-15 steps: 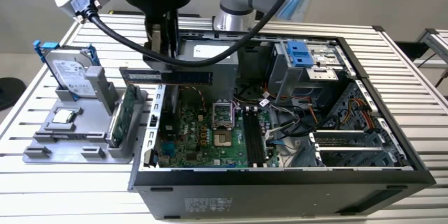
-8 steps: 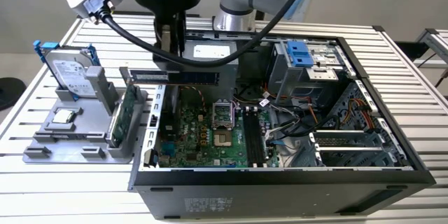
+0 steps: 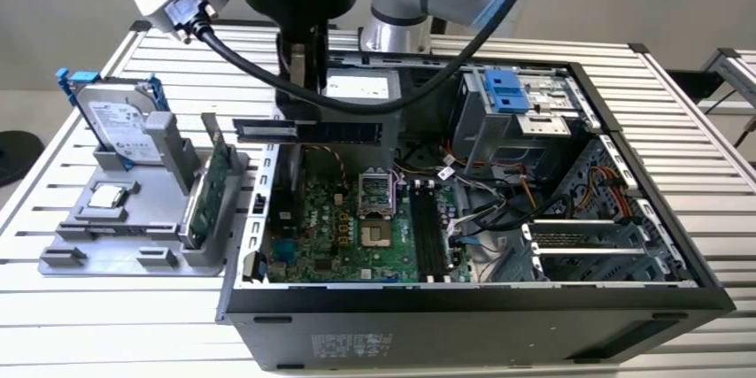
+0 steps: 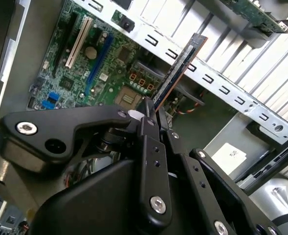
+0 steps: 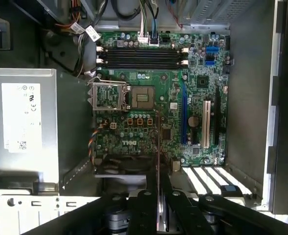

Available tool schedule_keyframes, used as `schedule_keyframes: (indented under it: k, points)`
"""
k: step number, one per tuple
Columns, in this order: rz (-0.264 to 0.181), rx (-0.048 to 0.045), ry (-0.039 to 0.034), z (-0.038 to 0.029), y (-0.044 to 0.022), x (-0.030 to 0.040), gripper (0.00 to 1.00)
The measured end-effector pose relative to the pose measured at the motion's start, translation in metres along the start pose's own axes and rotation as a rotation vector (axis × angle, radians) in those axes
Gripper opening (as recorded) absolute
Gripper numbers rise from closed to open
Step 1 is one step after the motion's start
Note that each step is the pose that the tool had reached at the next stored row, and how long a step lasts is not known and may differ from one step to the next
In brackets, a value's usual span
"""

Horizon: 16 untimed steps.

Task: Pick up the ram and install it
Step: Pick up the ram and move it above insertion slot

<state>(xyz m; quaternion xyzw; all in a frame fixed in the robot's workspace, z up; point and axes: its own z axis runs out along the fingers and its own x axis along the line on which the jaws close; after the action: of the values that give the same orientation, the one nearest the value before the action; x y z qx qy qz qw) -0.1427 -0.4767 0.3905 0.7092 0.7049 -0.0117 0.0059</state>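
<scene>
My gripper (image 3: 300, 121) is shut on the ram (image 3: 343, 131), a long, thin dark stick held level above the back left corner of the open computer case (image 3: 473, 294). In the second wrist view the ram (image 4: 180, 68) juts out from between the black fingers (image 4: 148, 142) of the gripper (image 4: 152, 108). The first wrist view looks edge-on along the ram (image 5: 158, 142), gripper (image 5: 159, 196) behind it, with the motherboard (image 5: 192, 78) below. The black memory slots (image 5: 141, 56) lie beyond the processor socket (image 5: 129, 95). In the exterior view these slots (image 3: 428, 236) sit well toward the exterior view's right of the ram.
A grey fixture (image 3: 112, 241) at the exterior view's left holds a silver hard drive (image 3: 119, 121) with blue rails, a green expansion card (image 3: 204, 192) and a small chip (image 3: 106, 196). Inside the case are a power supply (image 3: 354, 86), a drive cage (image 3: 508, 95) and loose cables (image 3: 473, 192).
</scene>
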Motion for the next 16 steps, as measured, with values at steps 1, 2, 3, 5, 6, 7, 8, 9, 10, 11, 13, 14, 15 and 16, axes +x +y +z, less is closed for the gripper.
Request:
schedule_keyframes:
  k: [1,2,3,5,6,7,8,9,10,11,13,14,15,16]
  points:
    - [0.0,-0.0001,-0.0001,0.0002,0.0015,0.0001,0.0]
    - [0.0,-0.0001,-0.0002,0.0004,0.0029,0.0001,0.0]
    - [0.0,0.0,-0.0005,0.0004,0.0043,0.0002,0.0]
    - [0.0,-0.0001,-0.0007,0.0008,0.0071,0.0003,0.0]
    - [0.0,0.0,-0.0008,0.0009,0.0086,0.0004,0.0]
    - [0.0,-0.0001,-0.0008,0.0011,0.01,0.0005,0.0]
    - [0.0,0.0,-0.001,0.0011,0.0114,0.0006,0.0]
    - [0.0,-0.0001,-0.001,0.0013,0.0128,0.0006,0.0]
    - [0.0,0.0,-0.0012,0.0014,0.0142,0.0007,0.0]
    - [0.0,-0.0001,-0.0013,0.0016,0.0157,0.0008,0.0]
    - [0.0,0.0,-0.0016,0.0018,0.0184,0.0009,0.0]
    - [0.0,-0.0001,-0.0016,0.002,0.0199,0.001,0.0]
    - [0.0,0.0,-0.0018,0.002,0.0212,0.001,0.0]
    - [0.0,-0.0001,-0.0019,0.0022,0.0226,0.0011,0.0]
